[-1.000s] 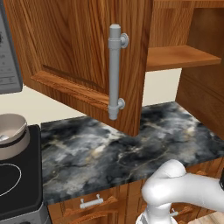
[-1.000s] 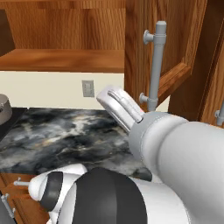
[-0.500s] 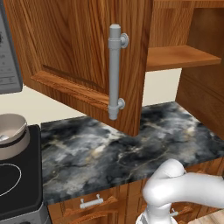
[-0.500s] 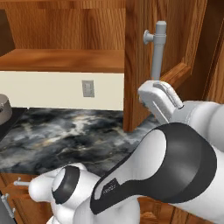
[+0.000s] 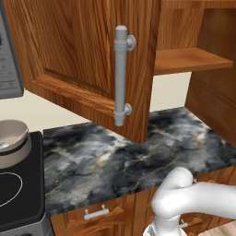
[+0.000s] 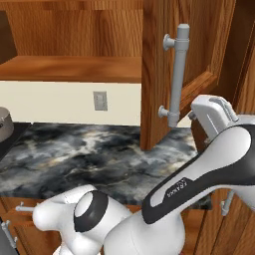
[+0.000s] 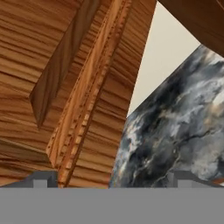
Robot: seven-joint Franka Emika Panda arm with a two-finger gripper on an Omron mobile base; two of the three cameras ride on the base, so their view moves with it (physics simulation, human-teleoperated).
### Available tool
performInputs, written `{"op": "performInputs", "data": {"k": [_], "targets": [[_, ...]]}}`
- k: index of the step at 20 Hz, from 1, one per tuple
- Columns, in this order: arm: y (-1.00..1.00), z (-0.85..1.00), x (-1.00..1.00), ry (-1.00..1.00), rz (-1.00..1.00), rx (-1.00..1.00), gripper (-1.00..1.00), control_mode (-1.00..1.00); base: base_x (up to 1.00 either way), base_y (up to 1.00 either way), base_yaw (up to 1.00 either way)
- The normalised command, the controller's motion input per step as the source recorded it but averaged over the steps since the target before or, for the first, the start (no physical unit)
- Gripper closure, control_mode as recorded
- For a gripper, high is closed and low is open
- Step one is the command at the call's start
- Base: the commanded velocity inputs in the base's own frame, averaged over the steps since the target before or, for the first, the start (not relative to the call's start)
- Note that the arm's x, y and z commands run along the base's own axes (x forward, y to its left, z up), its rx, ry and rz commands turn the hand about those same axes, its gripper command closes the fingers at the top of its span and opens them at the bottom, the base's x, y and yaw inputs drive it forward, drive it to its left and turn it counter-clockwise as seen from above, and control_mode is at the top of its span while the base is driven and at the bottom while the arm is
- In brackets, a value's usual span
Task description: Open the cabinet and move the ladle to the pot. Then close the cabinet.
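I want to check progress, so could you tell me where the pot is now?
The pot sits at the left edge of the left base view, on the stove beside the marble counter.

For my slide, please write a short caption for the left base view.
Open cabinet door with grey handle above a dark marble counter; pot on the stove.

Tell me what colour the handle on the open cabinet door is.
Grey metal. The handle on the reddish-brown cabinet door shows best in the left base view.
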Motion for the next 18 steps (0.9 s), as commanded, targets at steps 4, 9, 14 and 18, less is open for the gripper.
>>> {"op": "performInputs", "data": {"k": [4, 9, 14, 18], "targets": [[0.15, -0.03, 0.31, -0.35, 0.00, 0.08, -1.00, -1.00, 0.00, 0.00, 0.00], [0.17, 0.00, 0.34, -0.33, 0.00, 0.08, -1.00, -1.00, 0.00, 0.00, 0.00], [0.40, -0.09, 0.24, -0.35, 0.00, 0.02, -1.00, -1.00, 0.00, 0.00, 0.00], [0.46, -0.03, 0.05, -0.39, 0.00, 0.00, -1.00, -1.00, 0.00, 0.00, 0.00]]}}
